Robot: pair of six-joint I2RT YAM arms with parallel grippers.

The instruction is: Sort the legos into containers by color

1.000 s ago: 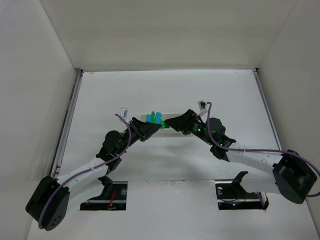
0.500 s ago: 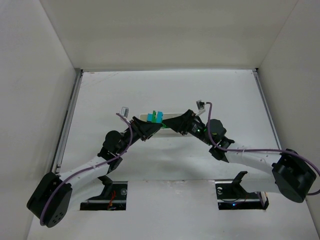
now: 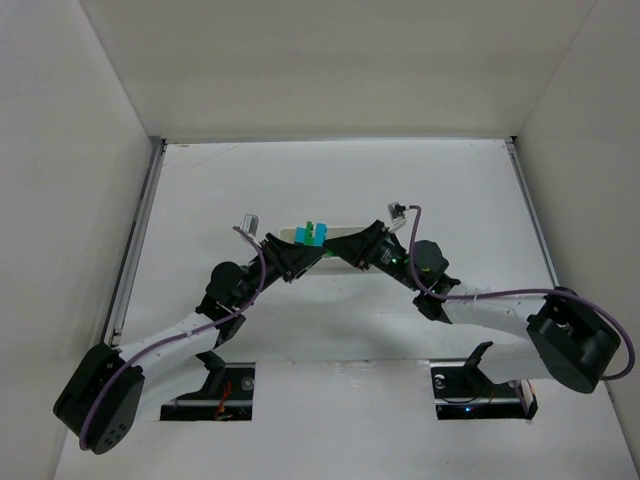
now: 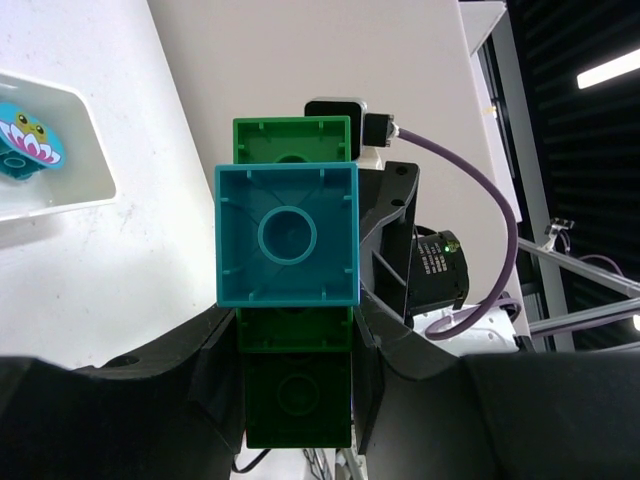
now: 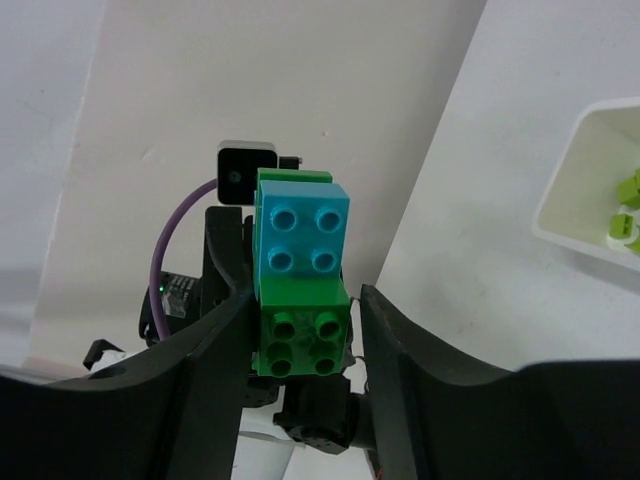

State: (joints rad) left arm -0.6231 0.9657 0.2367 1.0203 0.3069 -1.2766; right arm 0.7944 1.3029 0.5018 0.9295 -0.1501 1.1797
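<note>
Two arms meet mid-surface (image 3: pixel 330 180) over the tray (image 5: pixel 572 175). One joined stack (image 3: pixel 314 235) of legos is held up between them, off the surface and above the tray, not in it.

- the left tool (image 4: pixel 296 375) is clamped on the dark green brick (image 4: pixel 297 405) at the stack's end, pads flat on its two sidewalls
- the right tool (image 5: pixel 303 335) has its jaws straddling the green brick (image 5: pixel 303 345) at a narrow setting; can't tell whether the pads actually bear on it

Handling, my read: hard moulded plastic, rigid, very light, not fragile. Sidewalls are smooth, so they'll be slippery under the pads. Take hold on opposite flat walls, never across studs or the hollow underside. Two cyan bricks sit in the stack with a green one between them. Stud fit is the only real resistance, so one tool per colour, grips close to the seam, and peel by tilting rather than a straight pull. A brick may pop free when the joint lets go.

Already in the tray: small yellow-green cubes (image 5: pixel 625 215) in one compartment and a cyan piece (image 4: pixel 25 145) in another wrist view. Can't tell which compartments.

Writing: none readable, and no brand legible on the studs. The only marking is a cartoon print, eyes and pink petals, on that cyan piece.
</note>
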